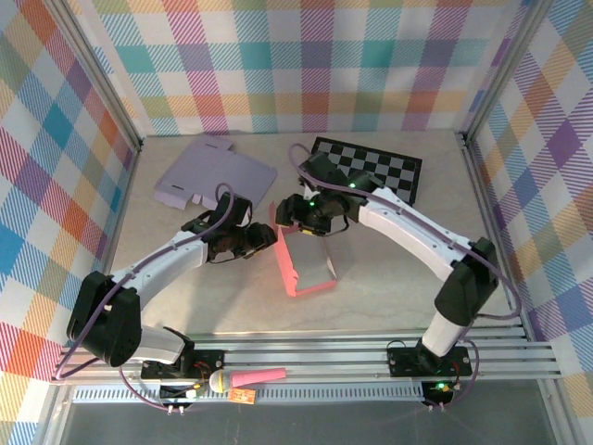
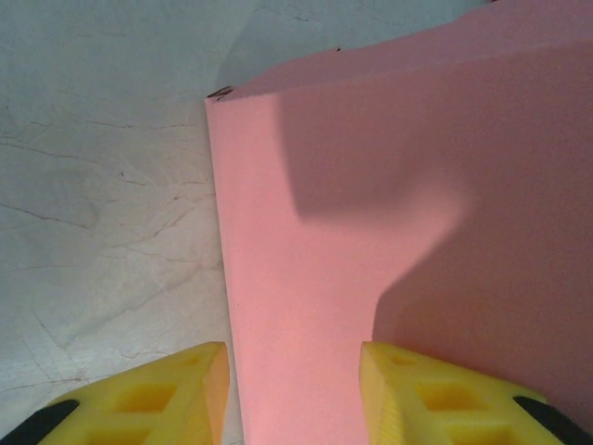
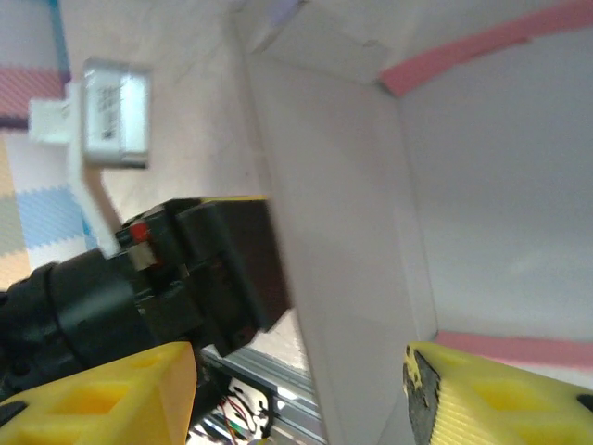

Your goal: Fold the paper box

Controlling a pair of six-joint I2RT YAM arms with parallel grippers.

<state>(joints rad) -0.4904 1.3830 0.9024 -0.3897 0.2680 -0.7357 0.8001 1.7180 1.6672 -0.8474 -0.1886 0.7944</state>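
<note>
Top external view: pink paper box (image 1: 304,260) sits at table (image 1: 389,278) centre, long axis roughly 11 to 5 o'clock. Both tools are at its far half. Left gripper (image 1: 264,239) is at the box's 9 o'clock wall; right gripper (image 1: 301,215) is at the 12 o'clock end. Neither arm is clearly nearer, as both are against the box.

Left wrist view: left gripper (image 2: 292,399) has jaws apart, facing the outer side of the upright pink wall (image 2: 306,278). I see no pinch.

Right wrist view: right gripper (image 3: 301,399) has jaws wide apart, with the pale inner wall (image 3: 343,232) between them and nothing clamped.

Box appearance: pink outside, pale grey-white inside, a shallow open tray. The 9 o'clock wall is raised; the 3 o'clock side looks lower. Judgement: partly folded, and the next move depends on which wall each tool faces.

Off-task: lavender flat blank (image 1: 211,171) at 11 o'clock, checkerboard mat (image 1: 371,171) at 1 o'clock.
</note>
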